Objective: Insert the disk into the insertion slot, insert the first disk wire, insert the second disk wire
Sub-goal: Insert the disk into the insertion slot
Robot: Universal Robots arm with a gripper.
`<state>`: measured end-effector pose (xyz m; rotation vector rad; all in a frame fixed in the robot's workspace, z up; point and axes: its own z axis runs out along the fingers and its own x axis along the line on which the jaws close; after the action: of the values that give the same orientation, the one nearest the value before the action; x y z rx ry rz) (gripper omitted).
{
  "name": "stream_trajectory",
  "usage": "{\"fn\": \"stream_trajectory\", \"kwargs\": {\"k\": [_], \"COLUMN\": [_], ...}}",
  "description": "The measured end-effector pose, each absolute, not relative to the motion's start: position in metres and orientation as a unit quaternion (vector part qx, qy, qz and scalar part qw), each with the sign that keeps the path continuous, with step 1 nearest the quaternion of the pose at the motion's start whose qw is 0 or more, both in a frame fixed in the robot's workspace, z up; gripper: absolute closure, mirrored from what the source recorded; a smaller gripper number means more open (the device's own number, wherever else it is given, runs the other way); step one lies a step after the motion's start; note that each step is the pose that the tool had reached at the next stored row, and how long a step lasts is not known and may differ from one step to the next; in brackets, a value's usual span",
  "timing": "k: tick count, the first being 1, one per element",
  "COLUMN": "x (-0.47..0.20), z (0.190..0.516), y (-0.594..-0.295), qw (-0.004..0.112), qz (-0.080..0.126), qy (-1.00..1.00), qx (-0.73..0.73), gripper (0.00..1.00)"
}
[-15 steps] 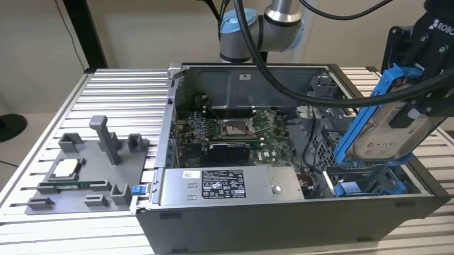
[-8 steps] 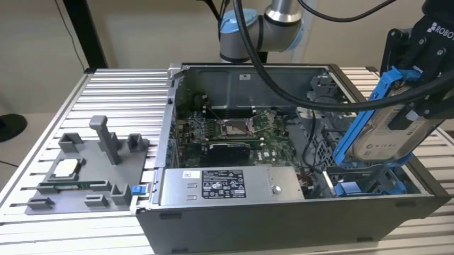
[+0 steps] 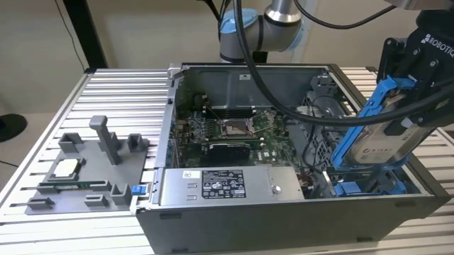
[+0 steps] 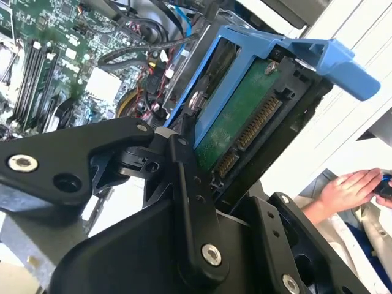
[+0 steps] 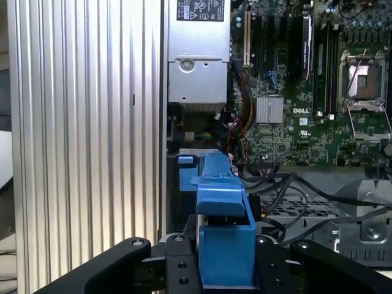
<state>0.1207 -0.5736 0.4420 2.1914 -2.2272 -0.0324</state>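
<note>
Fingers (image 4: 187, 202) grip the tilted disk (image 3: 386, 142) above the insertion slot (image 3: 356, 188).

A white printed label (image 3: 223, 189) is lying on the grey power-supply box (image 3: 284, 186). At the exterior view's right, white lettering (image 3: 439, 45) is running across the end effector (image 3: 415, 101), and small print is showing on the disk (image 3: 383, 146).

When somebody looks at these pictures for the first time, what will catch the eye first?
The bright blue frame of the disk, held tilted by the black gripper at the exterior view's right, above the insertion slot with its blue rails. Next comes the open computer case with the green motherboard in its middle.
</note>
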Motion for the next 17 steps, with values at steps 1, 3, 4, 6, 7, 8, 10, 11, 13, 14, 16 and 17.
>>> {"fn": "stream_trajectory", "kwargs": {"k": [1,3,4,6,7,8,10,11,13,14,16,17], "x": [0.121,0.122,0.123,0.124,0.125,0.125,0.126,0.127,0.127,0.127,0.127,0.127], "z": [0.44,0.437,0.435,0.431,0.43,0.428,0.425,0.424,0.422,0.421,0.419,0.418], "y": [-0.574,-0.574,-0.574,-0.574,-0.574,-0.574,-0.575,-0.575,-0.576,-0.576,-0.576,-0.576], "qw": [0.008,0.007,0.006,0.005,0.005,0.004,0.004,0.004,0.004,0.004,0.004,0.004], "qz": [-0.011,-0.012,-0.013,-0.014,-0.014,-0.015,-0.015,-0.015,-0.015,-0.015,-0.015,-0.015], "qy": [-0.713,-0.713,-0.713,-0.713,-0.713,-0.713,-0.713,-0.713,-0.713,-0.713,-0.714,-0.714], "qx": [0.701,0.701,0.701,0.701,0.701,0.701,0.701,0.701,0.701,0.701,0.7,0.7], "gripper": [1.0,1.0,1.0,1.0,1.0,1.0,1.0,1.0,1.0,1.0,1.0,1.0]}}
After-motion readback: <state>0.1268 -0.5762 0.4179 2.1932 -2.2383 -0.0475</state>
